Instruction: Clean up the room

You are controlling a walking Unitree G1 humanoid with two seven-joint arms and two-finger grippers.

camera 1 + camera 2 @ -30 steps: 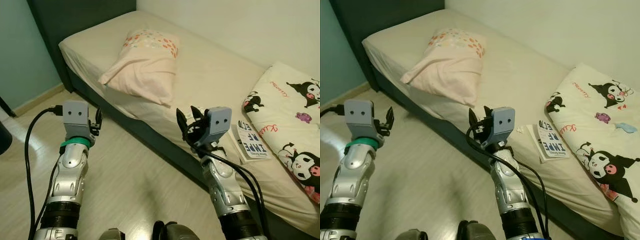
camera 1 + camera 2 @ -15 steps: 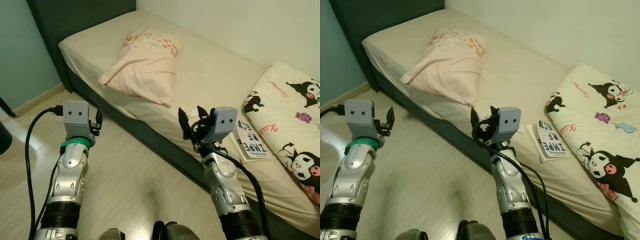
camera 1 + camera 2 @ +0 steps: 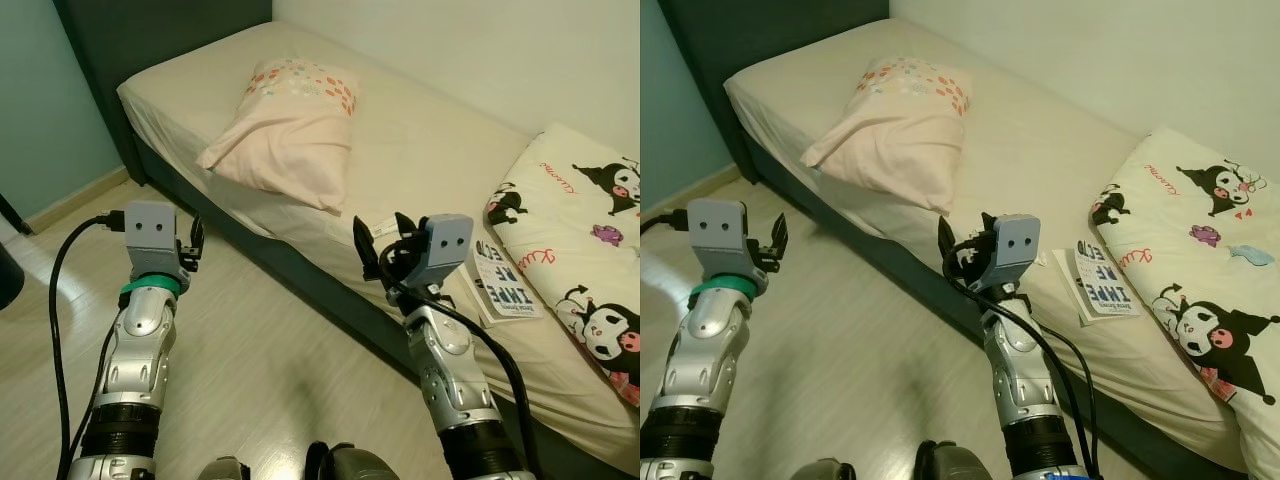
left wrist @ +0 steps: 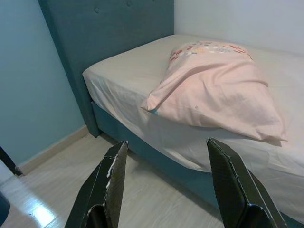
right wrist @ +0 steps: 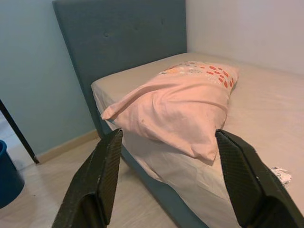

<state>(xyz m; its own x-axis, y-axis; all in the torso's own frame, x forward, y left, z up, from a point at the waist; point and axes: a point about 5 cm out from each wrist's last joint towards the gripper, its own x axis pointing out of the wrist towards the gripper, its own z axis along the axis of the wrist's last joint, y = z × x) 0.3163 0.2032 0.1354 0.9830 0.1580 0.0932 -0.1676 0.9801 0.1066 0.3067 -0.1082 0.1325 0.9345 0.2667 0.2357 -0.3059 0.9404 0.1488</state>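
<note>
Two grippers up, left gripper (image 4: 164, 190) and right gripper (image 5: 166, 190), fingers apart, both empty. The risk: the right gripper, near the bed (image 3: 440, 150) edge, could overreach the pillow (image 3: 290, 135) and crumple the small scrap (image 5: 280, 174) or knock the booklet (image 3: 503, 283).

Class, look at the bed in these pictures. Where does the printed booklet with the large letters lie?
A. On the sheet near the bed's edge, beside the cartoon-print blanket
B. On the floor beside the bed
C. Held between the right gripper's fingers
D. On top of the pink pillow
A: the booklet lies flat on the sheet of the bed, next to the cartoon-print blanket, away from the pink pillow, and the right gripper is open and holds nothing.
</note>
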